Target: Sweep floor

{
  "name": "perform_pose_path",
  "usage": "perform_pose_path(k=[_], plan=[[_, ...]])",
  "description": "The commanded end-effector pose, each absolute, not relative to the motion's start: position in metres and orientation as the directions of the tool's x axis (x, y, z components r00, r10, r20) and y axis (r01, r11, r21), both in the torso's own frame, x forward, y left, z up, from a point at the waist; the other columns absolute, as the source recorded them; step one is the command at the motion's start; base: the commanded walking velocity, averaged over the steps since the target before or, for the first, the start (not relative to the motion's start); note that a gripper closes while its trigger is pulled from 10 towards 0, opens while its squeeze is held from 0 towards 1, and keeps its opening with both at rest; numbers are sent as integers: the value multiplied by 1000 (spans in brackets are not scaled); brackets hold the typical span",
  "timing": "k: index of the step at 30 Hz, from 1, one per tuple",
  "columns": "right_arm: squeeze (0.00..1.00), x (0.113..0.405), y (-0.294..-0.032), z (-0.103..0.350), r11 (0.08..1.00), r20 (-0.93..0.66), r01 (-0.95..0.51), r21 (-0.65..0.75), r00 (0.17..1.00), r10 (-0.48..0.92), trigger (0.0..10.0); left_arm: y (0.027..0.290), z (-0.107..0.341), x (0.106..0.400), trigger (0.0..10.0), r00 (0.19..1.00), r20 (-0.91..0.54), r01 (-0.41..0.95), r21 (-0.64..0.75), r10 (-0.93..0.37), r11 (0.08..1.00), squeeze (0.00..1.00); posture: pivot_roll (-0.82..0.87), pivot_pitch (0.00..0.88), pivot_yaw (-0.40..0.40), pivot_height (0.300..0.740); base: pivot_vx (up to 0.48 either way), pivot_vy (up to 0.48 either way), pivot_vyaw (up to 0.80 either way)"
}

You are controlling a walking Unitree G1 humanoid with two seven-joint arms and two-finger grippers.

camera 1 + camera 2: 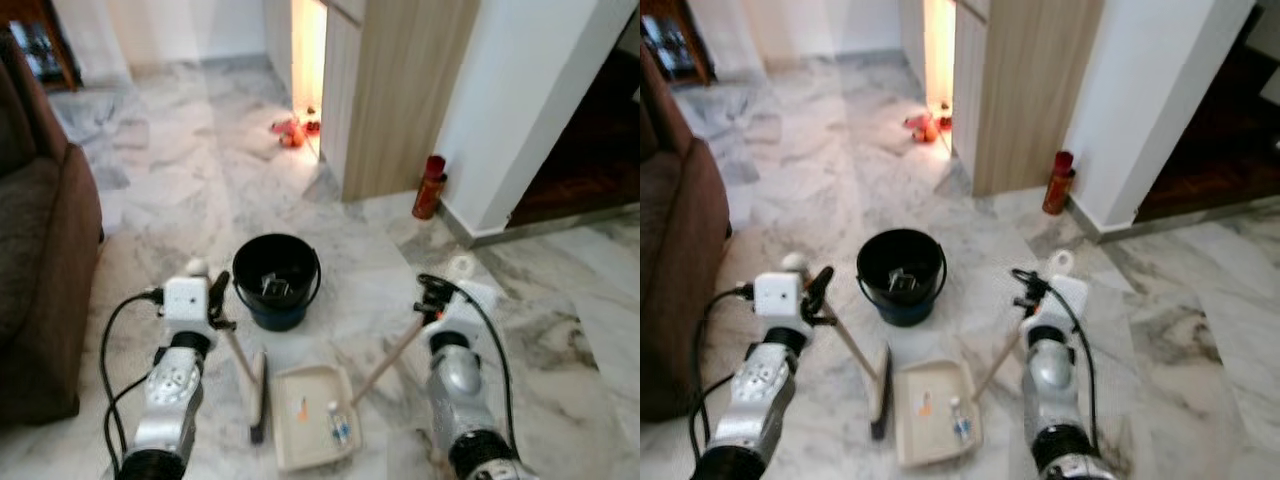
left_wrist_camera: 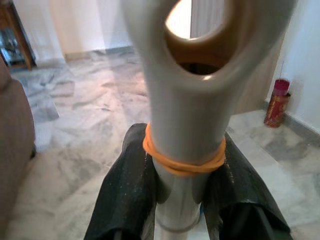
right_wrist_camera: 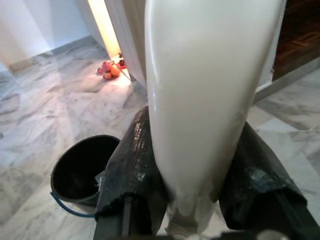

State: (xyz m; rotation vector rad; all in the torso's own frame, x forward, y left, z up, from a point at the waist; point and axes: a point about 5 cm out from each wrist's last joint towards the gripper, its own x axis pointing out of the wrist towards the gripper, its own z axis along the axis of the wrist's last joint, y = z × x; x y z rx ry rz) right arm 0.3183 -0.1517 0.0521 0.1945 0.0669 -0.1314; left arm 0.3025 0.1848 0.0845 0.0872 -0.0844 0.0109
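Note:
My left gripper is shut on the broom handle, whose white top end with an orange rubber band sits between the black fingers. The broom's dark head rests on the marble floor beside the cream dustpan. My right gripper is shut on the dustpan's long handle, its white grip clamped between the pads. Small bits of litter lie in the dustpan. A black bucket with scraps inside stands just beyond the dustpan.
A brown sofa lines the left side. A wooden door panel and white wall stand ahead on the right, with a red can at the base. Orange-red toys lie in the lit doorway.

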Motion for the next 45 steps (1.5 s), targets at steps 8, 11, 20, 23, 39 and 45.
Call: perform_pose_path(k=[8, 11, 20, 23, 39, 45], plan=[[0, 325, -157, 66, 966, -21, 149, 214, 989, -148, 10000, 180, 93, 307, 10000, 992, 123, -8, 89, -3, 996, 0, 136, 0, 2, 740, 0, 0, 0], [0, 326, -156, 67, 966, -13, 144, 214, 989, -145, 10000, 180, 93, 307, 10000, 992, 123, -8, 89, -3, 996, 0, 137, 0, 1, 740, 0, 0, 0], [0, 329, -153, 76, 964, 21, 135, 229, 989, -144, 10000, 181, 94, 307, 10000, 992, 124, -2, 105, -11, 995, 0, 135, 0, 9, 740, 0, 0, 0], [0, 330, -152, 79, 964, 35, 130, 232, 989, -142, 10000, 181, 94, 306, 10000, 992, 124, 4, 114, -18, 994, 0, 134, 0, 12, 740, 0, 0, 0], [0, 322, -156, 97, 965, 130, 121, 233, 979, -154, 10000, 180, 94, 308, 10000, 992, 121, 24, 151, -42, 988, 0, 126, 0, 20, 740, 0, 0, 0], [0, 317, -150, 108, 966, 156, 70, 251, 982, -111, 10000, 187, 92, 305, 10000, 993, 119, -1, 158, -18, 987, 0, 130, 0, 11, 740, 0, 0, 0]])
